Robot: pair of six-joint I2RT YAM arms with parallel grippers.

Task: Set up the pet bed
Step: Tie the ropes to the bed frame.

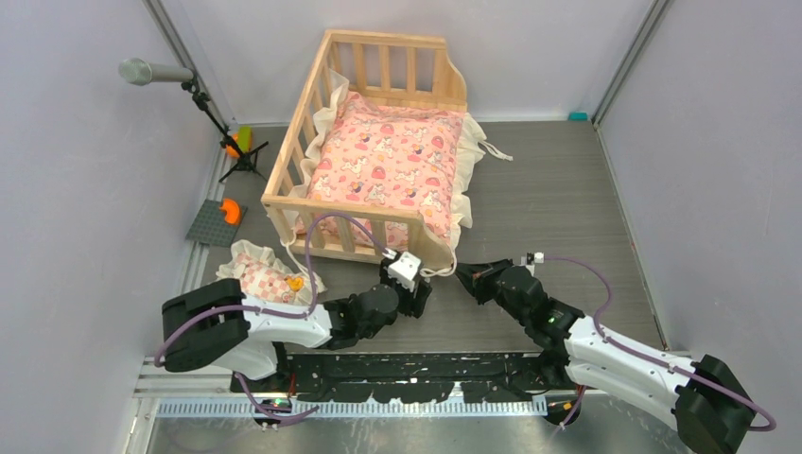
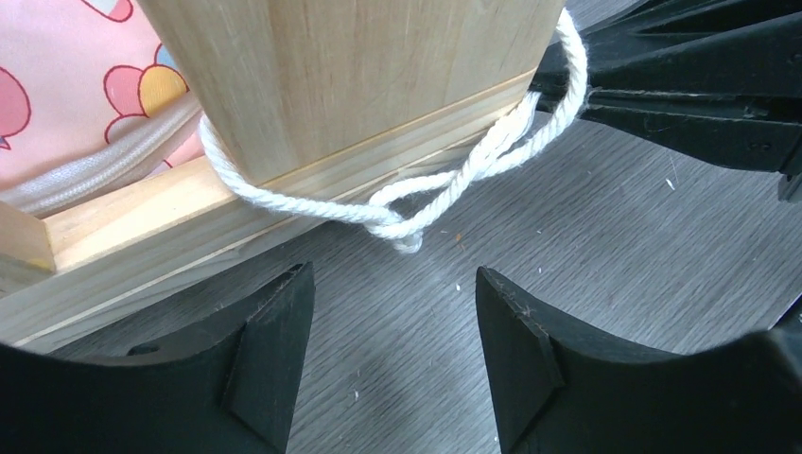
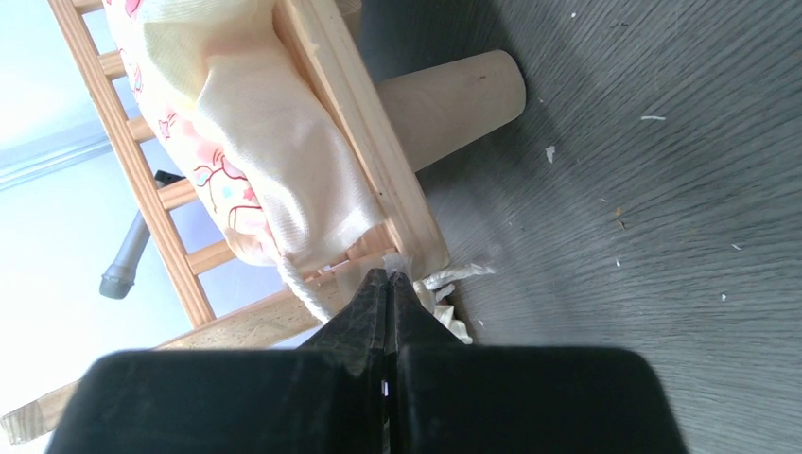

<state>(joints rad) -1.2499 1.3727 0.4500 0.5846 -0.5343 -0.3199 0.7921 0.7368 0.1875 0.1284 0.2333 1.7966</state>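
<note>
Pinching cord (image 2: 312,203) beside the pet bed (image 2: 378,76)
Closed right end effector (image 3: 390,276) clamps it; left end effector (image 2: 392,284) wide, cord just ahead.

This is a robotics lab cell, I'd say, not a home. Plain pale panel walls (image 1: 76,142) box in a grey wood-grain tabletop (image 1: 567,189), with metal posts (image 1: 629,57) at the far corners. The left arm (image 1: 284,326) and right arm (image 1: 605,345) sit on a black base plate (image 1: 416,369), trailing purple cables (image 1: 598,276). Well beyond the left arm, off to its left, a small black tripod (image 1: 232,142) holds a grey cylinder (image 1: 151,72), possibly a microphone. The pet bed (image 1: 383,40) ahead of the arms looks domestic.
</note>
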